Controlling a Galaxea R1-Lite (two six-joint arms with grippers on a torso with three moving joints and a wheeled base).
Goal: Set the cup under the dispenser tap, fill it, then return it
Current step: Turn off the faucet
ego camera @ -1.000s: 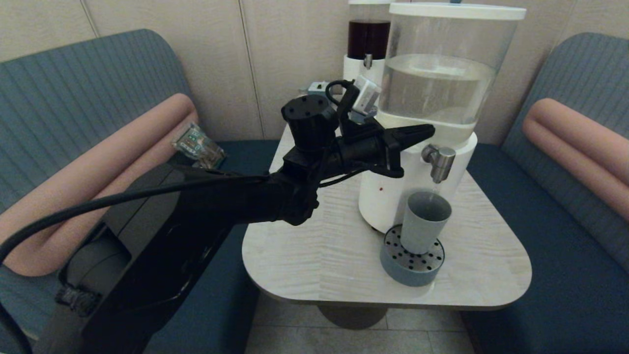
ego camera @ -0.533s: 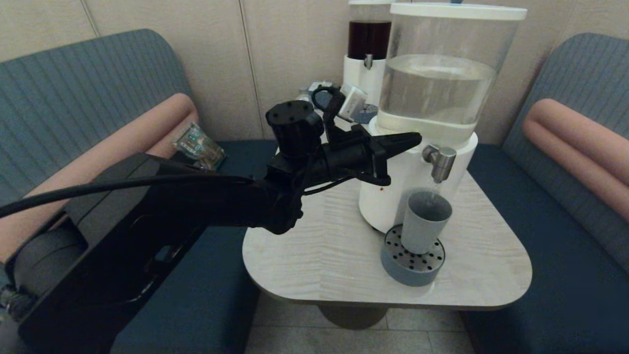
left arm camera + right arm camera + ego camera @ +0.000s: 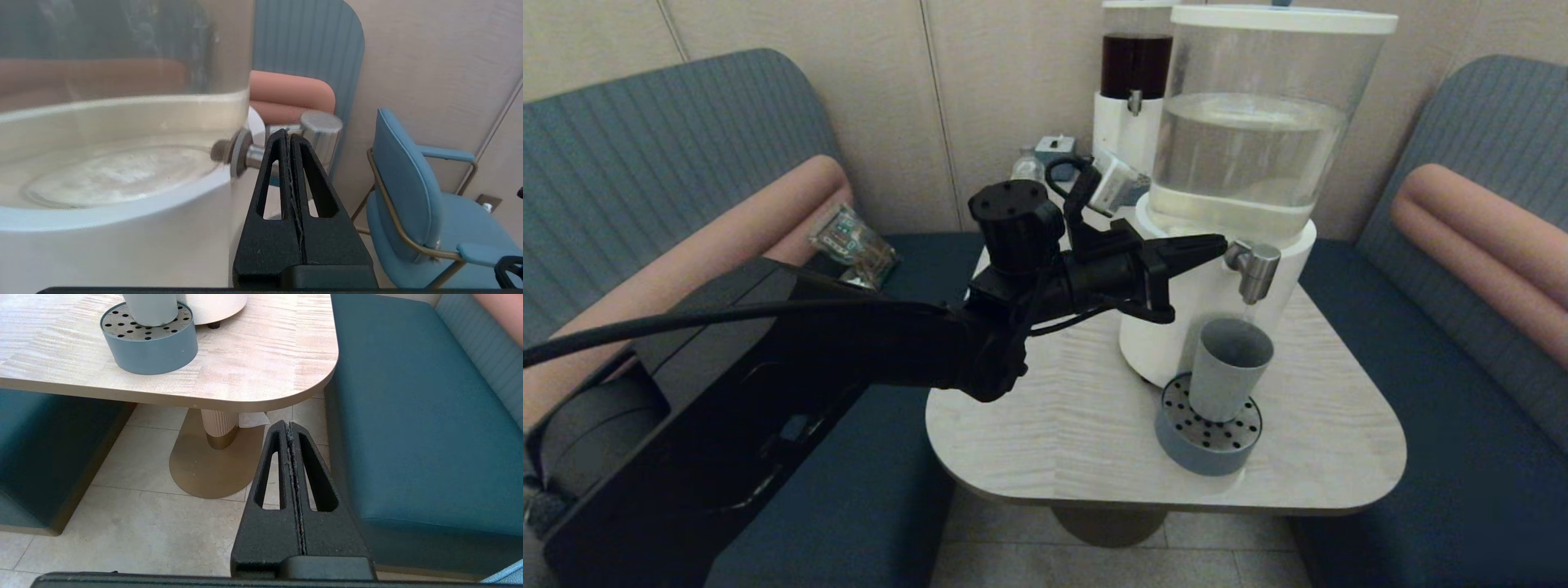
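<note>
Cup [image 3: 1229, 367] stands on the round drip tray [image 3: 1207, 445] near the table's [image 3: 1045, 425] front edge, directly below the tap [image 3: 1254, 269], so placing looks done; filling and the return remain. Left gripper [image 3: 1217, 242], fingers pinched together and empty, sits just beside the tap's handle. Right gripper [image 3: 289, 428], also closed, hangs low past the table's front-right corner. Bare tabletop lies left of the tray.

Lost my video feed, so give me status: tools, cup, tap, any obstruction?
Left tool shut at brushed-silver tap. Right tool shut, parked low beside table. Grey-blue tumbler on perforated drip tray under tap. Nothing blocking.
</note>
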